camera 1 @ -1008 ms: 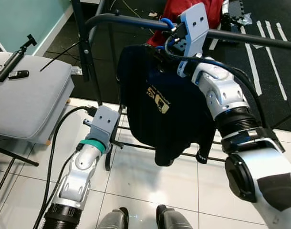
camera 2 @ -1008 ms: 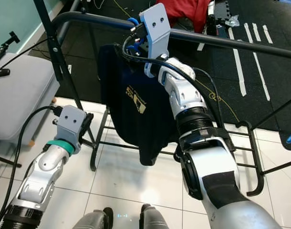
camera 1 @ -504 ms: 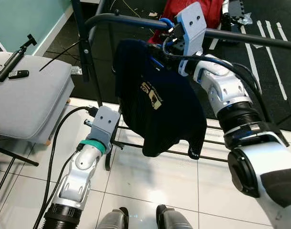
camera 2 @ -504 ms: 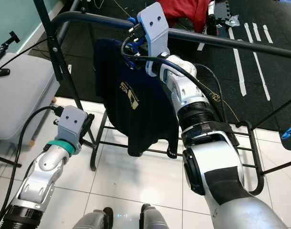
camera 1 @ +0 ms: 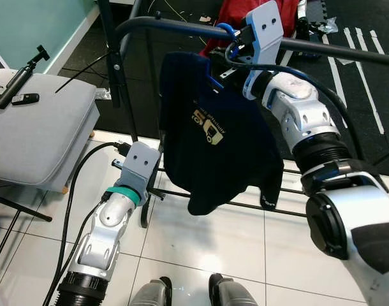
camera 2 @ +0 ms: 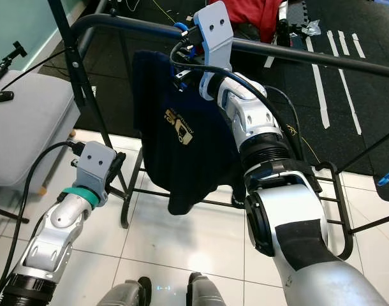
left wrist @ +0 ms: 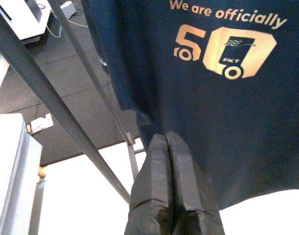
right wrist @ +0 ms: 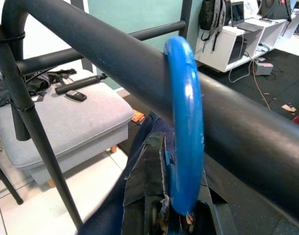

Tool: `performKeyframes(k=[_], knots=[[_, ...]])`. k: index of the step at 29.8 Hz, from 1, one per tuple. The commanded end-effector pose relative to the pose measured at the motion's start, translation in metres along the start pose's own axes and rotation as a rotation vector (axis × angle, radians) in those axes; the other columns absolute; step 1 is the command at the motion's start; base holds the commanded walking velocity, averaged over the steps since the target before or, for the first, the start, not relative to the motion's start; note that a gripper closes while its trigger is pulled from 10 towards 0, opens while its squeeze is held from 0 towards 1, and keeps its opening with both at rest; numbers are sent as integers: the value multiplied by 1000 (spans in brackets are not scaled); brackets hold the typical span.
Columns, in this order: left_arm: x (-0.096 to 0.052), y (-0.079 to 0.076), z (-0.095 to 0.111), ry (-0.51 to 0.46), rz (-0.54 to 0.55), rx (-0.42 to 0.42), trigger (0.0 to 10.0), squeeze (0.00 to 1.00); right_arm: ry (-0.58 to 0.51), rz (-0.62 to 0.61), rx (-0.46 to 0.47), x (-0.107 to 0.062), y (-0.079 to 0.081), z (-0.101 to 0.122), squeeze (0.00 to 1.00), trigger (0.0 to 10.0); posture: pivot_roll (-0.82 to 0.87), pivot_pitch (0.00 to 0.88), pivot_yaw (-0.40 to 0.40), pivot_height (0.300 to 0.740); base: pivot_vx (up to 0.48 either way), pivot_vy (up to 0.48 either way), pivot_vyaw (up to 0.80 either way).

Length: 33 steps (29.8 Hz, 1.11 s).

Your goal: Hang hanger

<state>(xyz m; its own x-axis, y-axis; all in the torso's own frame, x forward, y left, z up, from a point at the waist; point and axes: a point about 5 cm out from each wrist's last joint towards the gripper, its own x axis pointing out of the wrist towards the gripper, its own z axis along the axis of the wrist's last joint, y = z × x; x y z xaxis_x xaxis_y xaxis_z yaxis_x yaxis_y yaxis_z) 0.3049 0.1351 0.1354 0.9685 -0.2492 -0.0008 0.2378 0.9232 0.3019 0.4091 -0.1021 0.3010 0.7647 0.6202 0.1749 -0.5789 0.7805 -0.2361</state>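
black rail, blue hanger hooked over, right gripper seemingly gripping it

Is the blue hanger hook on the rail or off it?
On: the blue hanger hook curves over the black rail, with the right end effector right below it.

A glossy blue plastic hanger hook is seen over a matt black rail; dark cloth shirt below.

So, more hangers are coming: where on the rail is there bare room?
The rail is bare to the robot's right of the blue hook. Crowded to the right of the bend: hook, right claw and navy T-shirt.
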Motion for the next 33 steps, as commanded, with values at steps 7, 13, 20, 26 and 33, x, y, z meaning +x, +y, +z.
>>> performKeyframes(k=[7, 13, 20, 26, 33], knots=[[-2, -3, -4, 19, -17, 8, 10000, 0, -22, 3, 16, -2, -5, 2, 0, 0, 1, 166, 14, 740, 0, 0, 0], [-2, -3, -3, 17, -23, 14, 10000, 0, -35, 34, 25, -6, -2, -2, 0, 0, -1, 165, 21, 740, 0, 0, 0], [-1, -4, -2, 11, -28, 25, 10000, 0, -78, 76, 15, -11, -1, 4, 0, 0, 0, 163, 16, 740, 0, 0, 0], [-1, -4, -2, 9, -30, 31, 10000, 0, -92, 163, -42, -21, 9, 5, 0, 0, -3, 163, 18, 740, 0, 0, 0], [-2, -7, -2, 9, -42, 35, 10000, 0, -111, 138, -118, -36, 12, 6, 0, 0, -8, 162, 24, 740, 0, 0, 0]])
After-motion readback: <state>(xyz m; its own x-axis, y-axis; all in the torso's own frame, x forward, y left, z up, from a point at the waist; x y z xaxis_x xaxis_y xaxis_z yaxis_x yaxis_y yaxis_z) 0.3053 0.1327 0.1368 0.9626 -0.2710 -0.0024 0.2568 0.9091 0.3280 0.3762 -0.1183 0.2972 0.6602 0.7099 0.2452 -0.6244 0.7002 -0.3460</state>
